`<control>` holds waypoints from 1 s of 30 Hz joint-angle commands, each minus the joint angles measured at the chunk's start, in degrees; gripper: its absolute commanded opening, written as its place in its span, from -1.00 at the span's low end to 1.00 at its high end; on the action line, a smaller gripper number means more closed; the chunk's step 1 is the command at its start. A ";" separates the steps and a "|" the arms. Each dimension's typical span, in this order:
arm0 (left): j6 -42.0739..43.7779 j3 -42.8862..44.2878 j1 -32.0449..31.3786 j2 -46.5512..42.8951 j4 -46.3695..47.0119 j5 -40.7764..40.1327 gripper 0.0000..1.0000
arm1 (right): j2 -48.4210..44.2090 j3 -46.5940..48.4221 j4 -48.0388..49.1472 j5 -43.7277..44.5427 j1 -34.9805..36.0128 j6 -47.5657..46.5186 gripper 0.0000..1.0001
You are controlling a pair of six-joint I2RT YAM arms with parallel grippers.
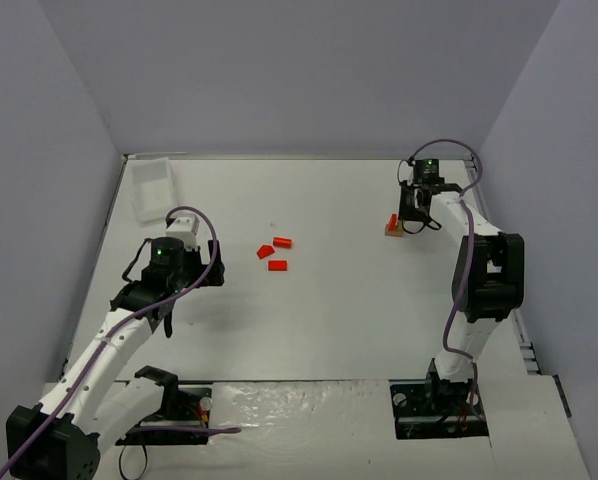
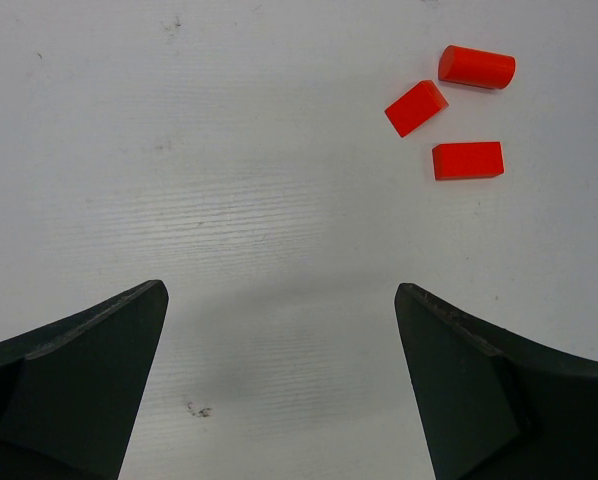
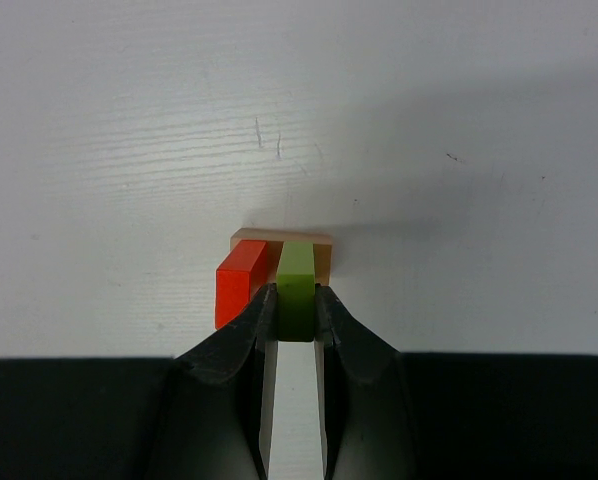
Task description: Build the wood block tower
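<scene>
While the tower is barely begun, most of its pieces lie loose on the white table [image 1: 339,310]. At far left, near the back corner, sits a clear plastic tray [image 1: 151,185]. My left gripper [image 2: 281,300] hovers above the table on the left side, its jaws spread wide and holding nothing. Ahead of it and to its right, near the table's middle, three bright red pieces lie close together without touching: a short cylinder [image 2: 476,67], a small slanted block [image 2: 416,107] just beside it, and a rectangular block [image 2: 467,160] nearest my bases. None of them has joined the tower yet.

Far to the right, toward the back, is the tower's start [image 1: 393,225]. It is a flat tan base [image 3: 279,238] with a red block [image 3: 239,280] standing on it, as far as I can tell. My right gripper [image 3: 296,300] is pinched narrowly on a pale yellow-green stick [image 3: 296,265], held upright just beside the red block and over the base. I cannot tell whether the stick already rests on the base. I judge the job well under halfway: the stick needs seating and releasing, and the three red pieces wait to be fetched and stacked.
</scene>
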 commanded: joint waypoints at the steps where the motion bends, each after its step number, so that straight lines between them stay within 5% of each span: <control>1: 1.00 0.92 -0.14 0.13 3.17 0.13 0.94 | -0.31 1.30 2.17 0.30 0.51 0.89 -0.89; 30: 0.95 0.83 -0.14 -0.13 3.17 0.48 0.94 | -0.69 -1.11 2.83 1.16 1.17 1.89 -0.59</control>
